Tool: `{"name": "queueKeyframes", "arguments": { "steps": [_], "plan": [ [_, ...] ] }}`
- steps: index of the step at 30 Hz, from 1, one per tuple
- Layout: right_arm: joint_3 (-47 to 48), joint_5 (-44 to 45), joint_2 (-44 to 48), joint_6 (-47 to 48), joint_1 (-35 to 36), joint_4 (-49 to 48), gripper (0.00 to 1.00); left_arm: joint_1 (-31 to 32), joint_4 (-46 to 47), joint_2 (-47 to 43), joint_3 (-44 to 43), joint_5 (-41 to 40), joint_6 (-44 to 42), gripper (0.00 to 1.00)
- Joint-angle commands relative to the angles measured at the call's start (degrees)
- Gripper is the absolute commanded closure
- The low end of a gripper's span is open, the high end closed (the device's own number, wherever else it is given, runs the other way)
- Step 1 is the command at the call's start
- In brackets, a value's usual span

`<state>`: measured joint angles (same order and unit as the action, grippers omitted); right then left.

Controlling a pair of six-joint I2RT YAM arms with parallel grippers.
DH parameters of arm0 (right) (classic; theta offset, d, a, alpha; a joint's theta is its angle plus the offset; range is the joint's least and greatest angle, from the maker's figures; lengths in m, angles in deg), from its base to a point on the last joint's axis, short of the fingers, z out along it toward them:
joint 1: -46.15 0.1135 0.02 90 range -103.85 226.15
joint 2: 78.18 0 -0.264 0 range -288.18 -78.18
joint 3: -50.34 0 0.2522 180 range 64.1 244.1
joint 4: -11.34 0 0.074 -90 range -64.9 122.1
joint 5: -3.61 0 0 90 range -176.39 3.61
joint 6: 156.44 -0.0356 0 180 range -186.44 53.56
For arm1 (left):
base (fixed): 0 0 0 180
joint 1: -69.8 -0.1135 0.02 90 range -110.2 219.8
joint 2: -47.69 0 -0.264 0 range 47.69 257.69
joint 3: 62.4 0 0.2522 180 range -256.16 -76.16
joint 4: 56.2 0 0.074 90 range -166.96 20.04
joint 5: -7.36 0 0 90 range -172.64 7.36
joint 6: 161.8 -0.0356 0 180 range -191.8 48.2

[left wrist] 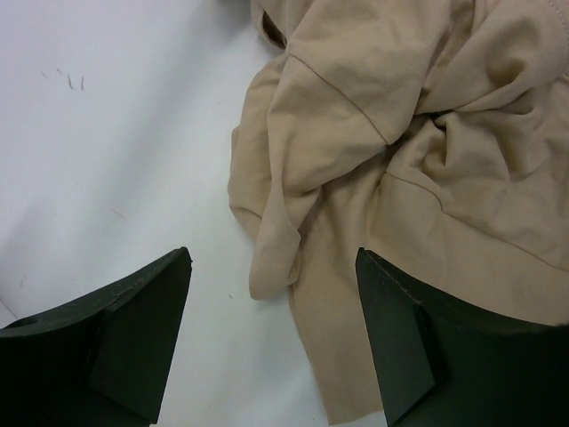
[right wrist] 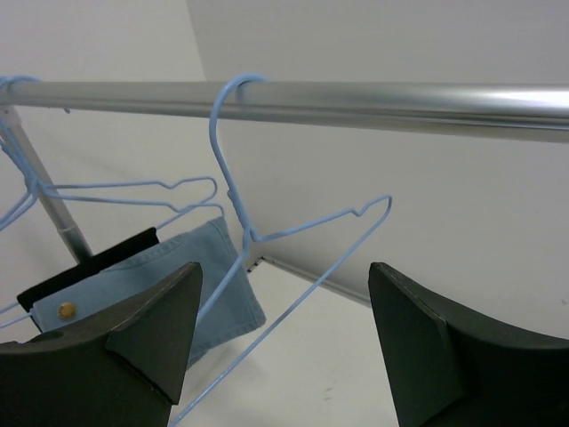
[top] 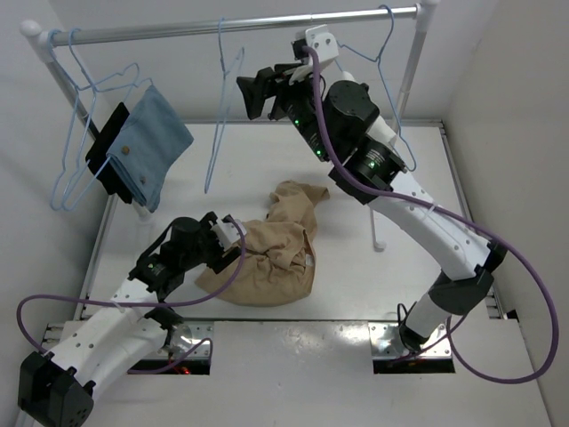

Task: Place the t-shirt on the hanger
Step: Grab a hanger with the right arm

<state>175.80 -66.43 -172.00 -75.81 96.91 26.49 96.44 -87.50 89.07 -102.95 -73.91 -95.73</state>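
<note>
A: From the top view I see the t-shirt (top: 271, 253) crumpled mid-table, with the left gripper (top: 233, 233) at its 9 o'clock edge.
B: My left wrist view adds that the fingers are spread, cloth lying between them unpinched, and the table (left wrist: 107, 133) is bare at 9. The right gripper (right wrist: 284, 271) is spread and empty, with the hanger (right wrist: 302, 226) on the rail (right wrist: 400, 102) at 12.
</note>
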Motion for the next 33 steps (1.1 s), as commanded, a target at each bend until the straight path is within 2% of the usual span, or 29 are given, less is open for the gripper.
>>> {"name": "queueKeyframes", "arguments": {
  "steps": [1,8,12,16,22,25,28,30,32,33],
  "plan": [
    [-0.1,-0.9,1.3,-2.3,0.2,-1.1,0.24,-0.5,1.0,-0.8,0.2,0.5,0.2,0.2],
    [5.7,-4.3,-4.3,-4.5,0.2,-1.0,0.19,-0.5,1.0,-0.8,0.8,0.5,0.2,0.2],
    [5.7,1.7,-5.5,-5.0,0.2,-1.0,0.19,-0.5,1.0,-0.8,0.8,0.5,0.2,0.2],
    [3.3,6.8,-7.9,-0.4,0.2,-3.4,0.19,-0.5,1.0,-0.8,0.8,0.5,0.2,0.2],
    [4.3,11.7,-10.7,1.0,0.2,-0.9,0.45,-1.1,1.0,-0.8,0.8,0.5,0.2,0.2],
    [2.7,12.2,-10.7,1.0,0.2,-1.7,0.5,-1.1,1.0,-0.8,0.8,0.5,0.2,0.2],
    [3.2,11.7,-10.7,1.0,0.2,-1.7,0.5,-1.1,1.0,-0.8,1.3,0.5,0.2,0.2],
    [3.2,11.7,-10.7,1.0,0.2,-1.7,0.57,-1.1,1.0,-0.8,1.3,0.5,0.2,0.2],
    [3.2,11.7,-10.7,1.0,0.2,-1.7,0.58,-1.1,1.0,-0.8,1.3,0.5,0.2,0.2],
    [2.6,11.7,-10.7,1.0,-0.4,-2.3,0.62,-1.1,1.0,-0.8,1.3,0.5,0.2,0.2]
  ]
}}
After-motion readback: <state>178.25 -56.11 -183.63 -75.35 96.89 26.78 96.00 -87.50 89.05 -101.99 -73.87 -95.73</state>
